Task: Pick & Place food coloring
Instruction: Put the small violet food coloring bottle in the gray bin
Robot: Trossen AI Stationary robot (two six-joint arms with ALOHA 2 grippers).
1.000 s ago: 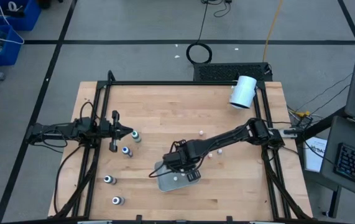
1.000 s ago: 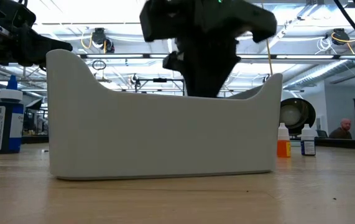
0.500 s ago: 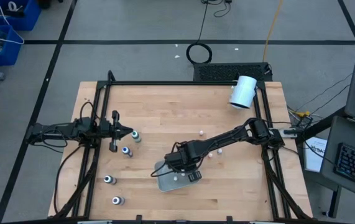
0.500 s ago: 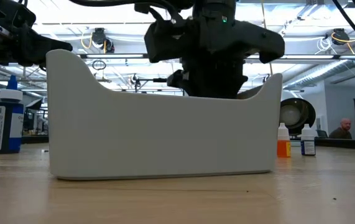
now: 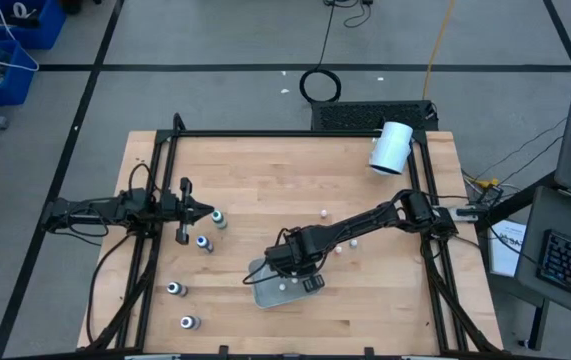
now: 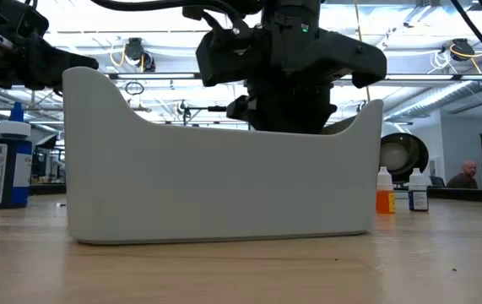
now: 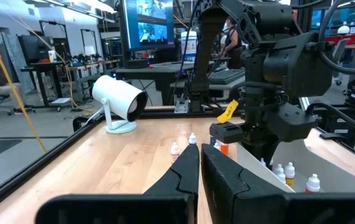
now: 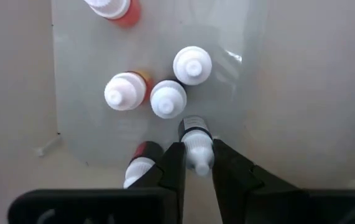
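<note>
The clear tray point(image 5: 270, 290) stands at the table's middle near side, and its pale wall point(image 6: 224, 186) fills the low view. Several whitish-capped food coloring bottles point(image 8: 168, 98) stand inside it. My right gripper point(image 8: 197, 167) hangs over the tray pointing down, shut on one small bottle point(image 8: 196, 142). Dark-bodied bottles point(image 5: 203, 243) stand on the wood at the left, and tiny whitish ones point(image 5: 338, 249) lie right of the tray. My left gripper point(image 5: 208, 212) waits shut at the left, next to a dark bottle point(image 5: 220, 219). My right gripper pinches a small food coloring bottle by its white cap point(image 8: 198, 157) between the two fingers point(image 8: 175, 163), coming from above and pointing down. The bottle's dark body point(image 8: 193, 126) slants away below the fingers, over the tray's floor beside its wall. Whether it rests there, I cannot tell.
A big white cylinder point(image 5: 392, 147) lies at the table's far right corner. In the low view a blue bottle point(image 6: 8, 160) stands left of the tray, and an orange one point(image 6: 384, 192) and a blue one point(image 6: 418, 192) to its right. A black frame point(image 5: 265, 133) rims the table.
My right gripper has sunk a little toward the tray and shifted slightly sideways above it, then kept still for the last half second. The tray and the loose bottles have stayed where they were.
</note>
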